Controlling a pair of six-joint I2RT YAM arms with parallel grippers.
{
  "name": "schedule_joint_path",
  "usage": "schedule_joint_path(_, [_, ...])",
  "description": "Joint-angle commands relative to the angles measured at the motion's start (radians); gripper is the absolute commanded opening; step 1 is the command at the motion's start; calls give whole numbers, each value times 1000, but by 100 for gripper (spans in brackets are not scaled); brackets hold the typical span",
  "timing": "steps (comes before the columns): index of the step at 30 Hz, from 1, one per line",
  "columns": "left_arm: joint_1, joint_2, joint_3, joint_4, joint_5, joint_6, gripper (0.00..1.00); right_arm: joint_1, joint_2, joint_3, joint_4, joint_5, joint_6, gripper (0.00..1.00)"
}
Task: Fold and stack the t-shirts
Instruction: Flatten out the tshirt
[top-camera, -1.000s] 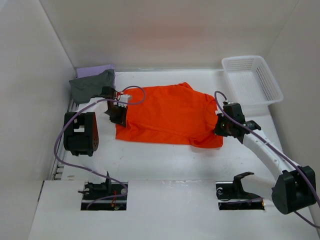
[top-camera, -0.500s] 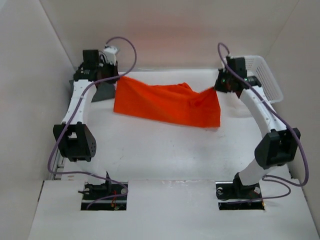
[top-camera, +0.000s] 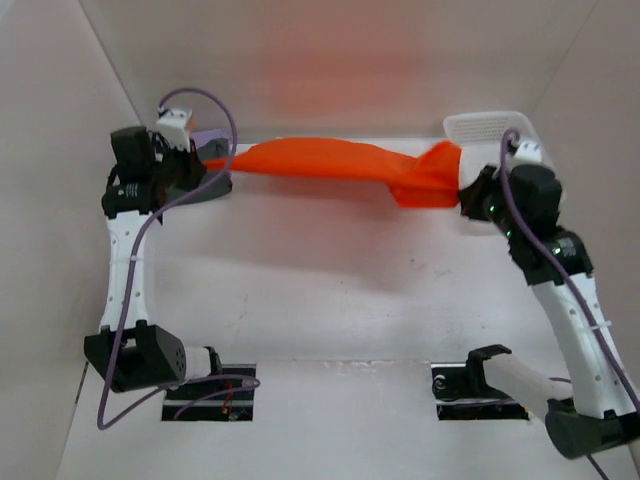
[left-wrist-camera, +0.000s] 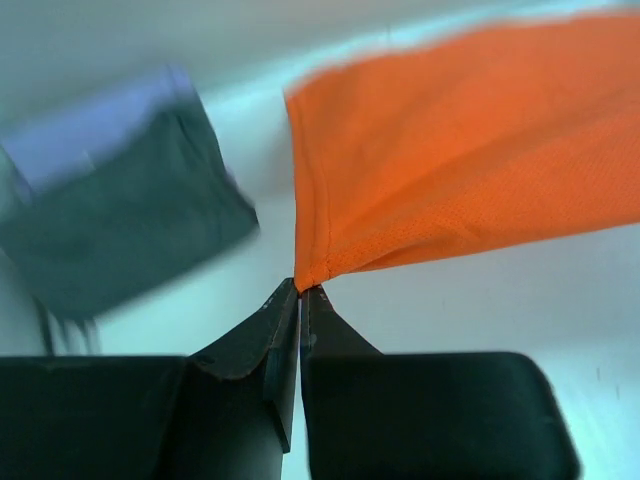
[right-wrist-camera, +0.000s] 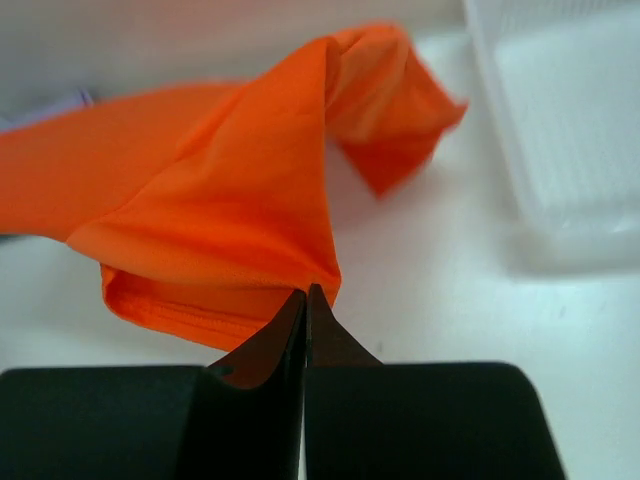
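Currently, the orange t-shirt (top-camera: 330, 160) is being held stretched above the table's (top-camera: 330, 290) far side. One corner is being pinched by the left gripper (left-wrist-camera: 300, 292), another edge by the right gripper (right-wrist-camera: 305, 292) — dark grey t-shirt (left-wrist-camera: 120, 220) and lavender t-shirt (left-wrist-camera: 100, 125) lying together, far left.

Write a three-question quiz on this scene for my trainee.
1. True or false: the orange shirt lies flat on the table.
2. What pinches it? A) left gripper only B) right gripper only C) both
3. Name the white container at the table's far right corner.
Key: 1 false, it hangs stretched above the table. 2 C. 3 basket.
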Motion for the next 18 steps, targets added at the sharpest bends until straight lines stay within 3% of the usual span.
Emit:
schedule_joint_path(1, [25, -76, -209, -139, -25, 115, 0, 50, -100, -322, -80, 41, 103, 0])
schedule_joint_path(4, [2, -114, -403, -226, -98, 221, 0, 105, -214, -571, -97, 34, 239, 0])
schedule_joint_path(8, [-4, -134, -605, -240, -158, 298, 0, 243, -269, -754, -93, 44, 388, 0])
schedule_joint_path(12, [-4, -121, -691, -250, -184, 323, 0, 401, -213, -746, -120, 127, 453, 0])
schedule_joint_path(18, [1, -140, -730, -262, -185, 330, 1, 413, -131, -762, -57, 101, 422, 0])
